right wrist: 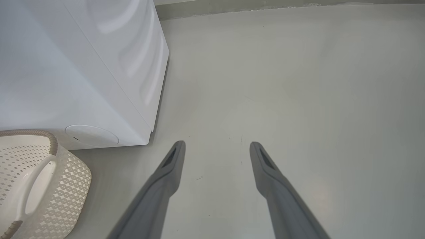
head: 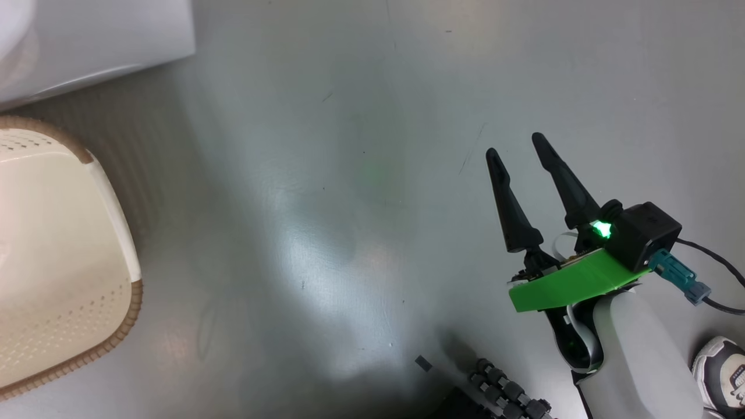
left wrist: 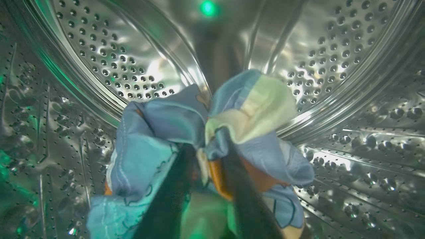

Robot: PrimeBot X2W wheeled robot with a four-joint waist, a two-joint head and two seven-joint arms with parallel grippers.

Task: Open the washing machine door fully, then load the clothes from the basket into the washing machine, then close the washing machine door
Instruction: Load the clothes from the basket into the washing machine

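**While my left fingers sit in the drum: clothes inside the washer, right jaws spread over the floor**

Left wrist view:
- My left gripper [left wrist: 206, 142] is inside the steel perforated drum [left wrist: 109, 56], pointing at its back wall.
- The clothes [left wrist: 149, 146] are bunched around both dark fingers [left wrist: 166, 199]. I see light blue fabric, a cream-white piece on the upper right and orange low down between the fingers.
- The bundle lies against the lower drum wall.
- Jaw state: fabric covers both fingertips and fills the gap between them. I cannot tell whether I am pinching the cloth or merely sitting in it.
- A green glow tints the cloth and the metal.

Head view:
- My right gripper [head: 516, 145] hangs over bare grey floor [head: 349, 174], jaws spread wide with nothing between them.
- A green light [head: 601, 229] shines at its wrist, above a green bracket [head: 576, 279].
- The basket [head: 70, 233] is at the left edge, cream perforated wall and brown rim showing.
- A white corner of the washing machine [head: 87, 41] is at the upper left.
- A person's shoe [head: 722, 372] is at the lower right corner.

Right wrist view:
- My right gripper [right wrist: 216, 144] shows its two fingers well apart, over the floor.
- The basket [right wrist: 66, 186] stands just beside the washing machine [right wrist: 66, 66], with one white handle [right wrist: 33, 186] visible.
- I cannot tell whether they touch.
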